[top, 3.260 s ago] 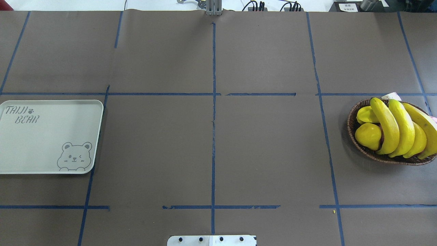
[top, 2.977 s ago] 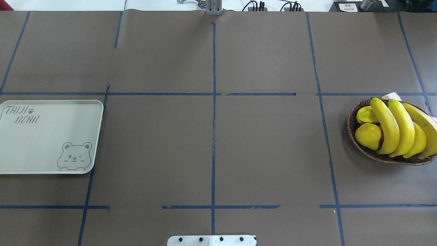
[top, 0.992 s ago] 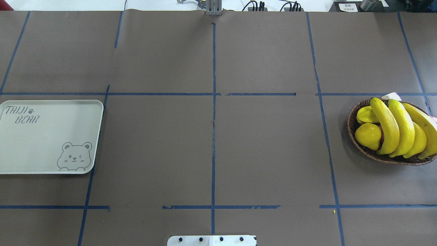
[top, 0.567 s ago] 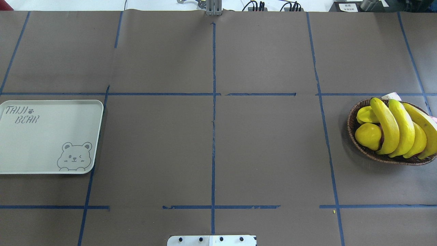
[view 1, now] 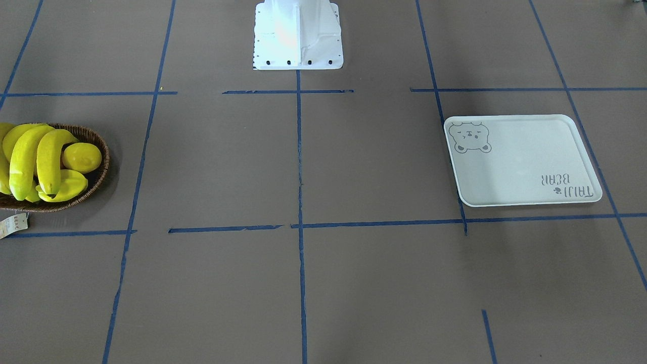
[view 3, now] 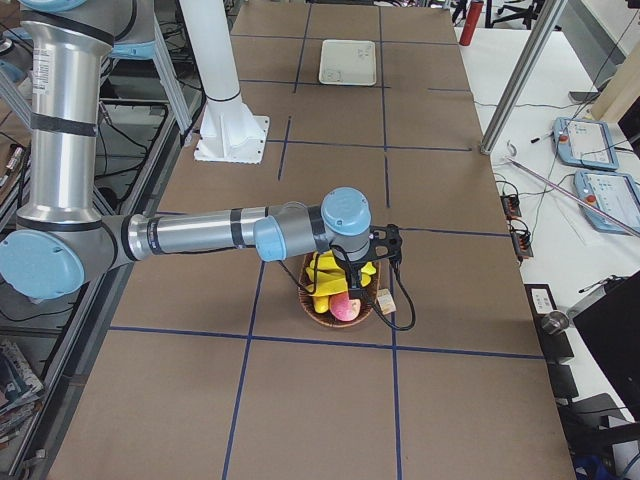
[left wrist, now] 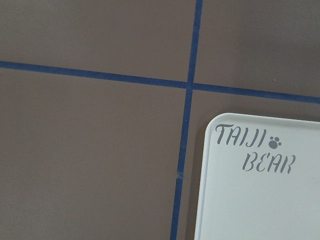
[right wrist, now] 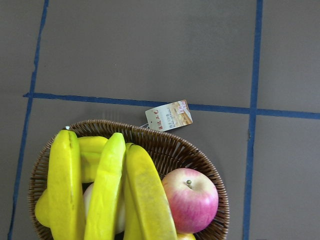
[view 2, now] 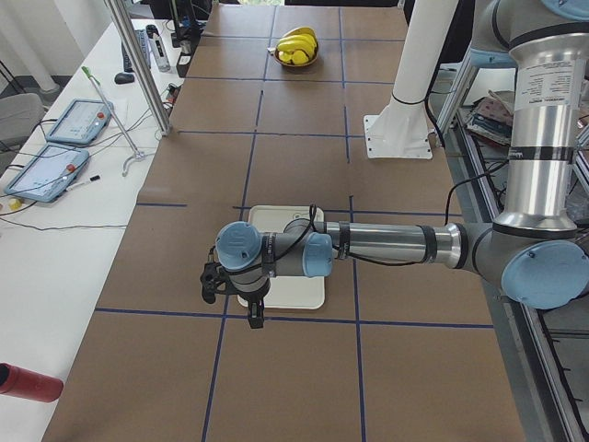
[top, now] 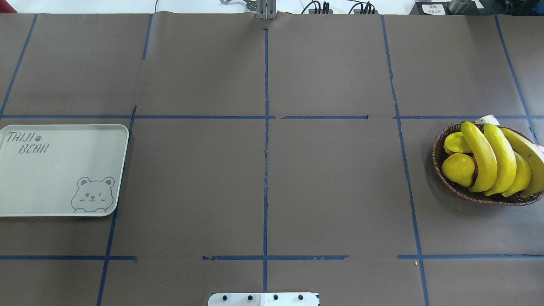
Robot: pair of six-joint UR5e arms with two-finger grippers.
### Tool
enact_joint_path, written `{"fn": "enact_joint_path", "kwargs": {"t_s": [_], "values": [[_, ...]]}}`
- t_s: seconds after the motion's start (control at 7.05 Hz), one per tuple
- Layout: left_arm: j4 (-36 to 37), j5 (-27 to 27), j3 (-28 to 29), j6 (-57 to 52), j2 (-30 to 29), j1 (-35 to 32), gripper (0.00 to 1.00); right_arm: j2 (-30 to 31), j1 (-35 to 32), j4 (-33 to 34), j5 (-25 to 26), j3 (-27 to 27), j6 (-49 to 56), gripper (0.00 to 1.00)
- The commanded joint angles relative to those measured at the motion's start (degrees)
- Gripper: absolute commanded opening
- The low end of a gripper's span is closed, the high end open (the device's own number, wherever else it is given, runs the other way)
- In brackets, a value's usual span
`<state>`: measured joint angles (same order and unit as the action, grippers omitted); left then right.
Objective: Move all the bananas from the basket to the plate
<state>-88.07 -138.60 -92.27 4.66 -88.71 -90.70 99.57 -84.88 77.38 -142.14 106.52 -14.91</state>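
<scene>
**Four bananas in the basket, both claws up in the air**

Closest to the robot is its white foot [top: 263, 298], bolted to the table [top: 331, 182]. The table is big and covered in brown paper. Lines of blue tape [top: 265, 170] cut it into squares.

A bit further out, on the robot's left, lies the plate [top: 51, 178]. It is pale and flat, with a little bear [top: 93, 194] drawn in one corner. The left claw [view 2: 255, 320] hangs in the air by the plate's edge. It shows only from the side, so one cannot tell if its fingers are apart or together.

Over on the robot's right, well apart from the plate, sits the basket [top: 480, 197]. All four bananas [top: 495, 159] lie in it side by side. A lemon [top: 458, 169], a starfruit [top: 457, 142] and a red apple [right wrist: 192, 199] share the basket with them. A paper tag [right wrist: 169, 115] lies on the table just past the rim. The right claw [view 3: 352, 280] hangs up above the basket, over the bananas. This claw is wide open.

Farthest off, black wires [top: 340, 7] sit at the table's back edge. Past that edge, a white side table [view 2: 55, 239] holds two tablets [view 2: 78, 120].
</scene>
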Motion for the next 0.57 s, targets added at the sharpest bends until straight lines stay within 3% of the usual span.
{"fn": "enact_joint_path", "kwargs": {"t_s": [0.0, 0.43], "values": [[0.0, 0.0, 0.0, 0.0, -0.2, 0.0, 1.0, 6.8, 5.9, -16.4, 3.5, 0.6, -10.9, 1.0], [0.0, 0.0, 0.2, -0.1, -0.2, 0.1, 1.0, 5.7, 9.4, -17.1, 3.7, -3.5, -11.1, 1.0]]}}
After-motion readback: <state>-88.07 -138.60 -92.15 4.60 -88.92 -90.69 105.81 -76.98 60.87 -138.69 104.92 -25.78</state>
